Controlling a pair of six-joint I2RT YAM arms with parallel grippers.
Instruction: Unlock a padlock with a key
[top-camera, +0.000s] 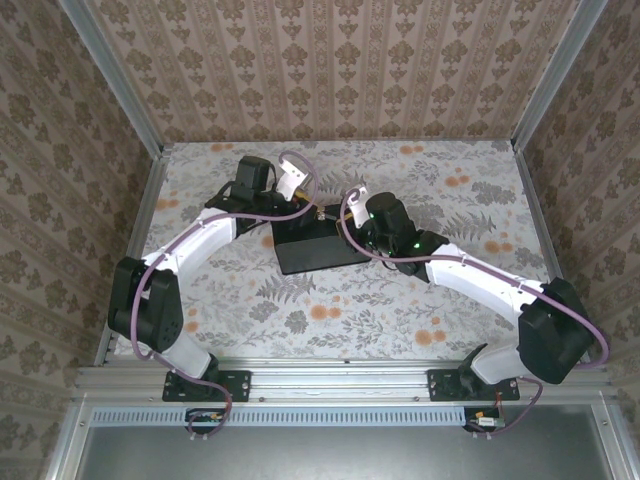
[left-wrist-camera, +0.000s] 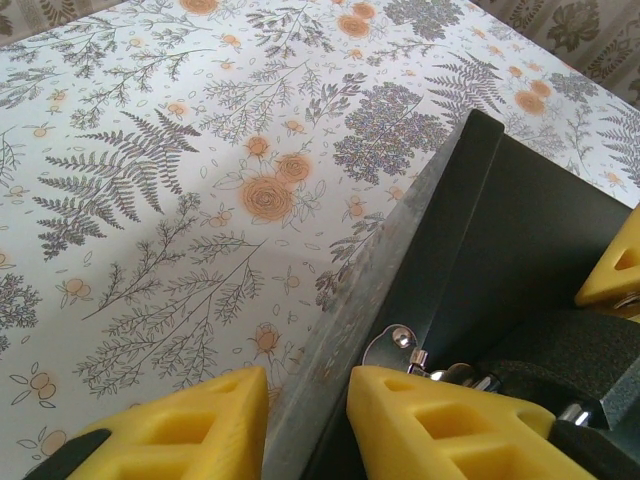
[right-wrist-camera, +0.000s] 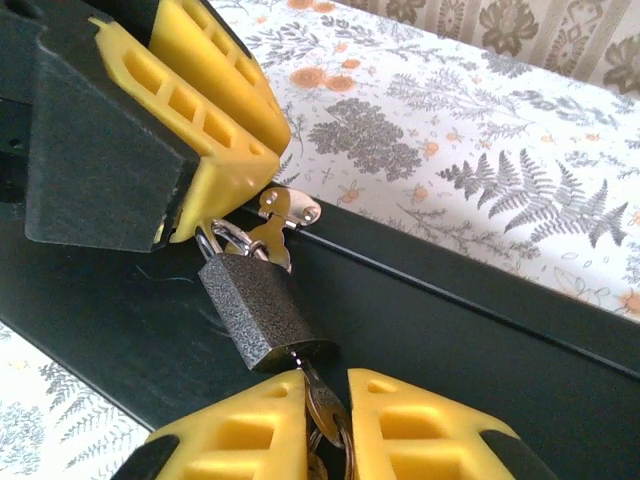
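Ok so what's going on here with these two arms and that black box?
Two robot arms are working on a padlock that hangs from the hasp of a black box. The left gripper straddles the box's edge beside the hasp and looks clamped on it. The key is in the bottom of the padlock, between the right gripper's fingertips; whether they squeeze it is hard to tell. The shackle looks closed, so not unlocked yet.
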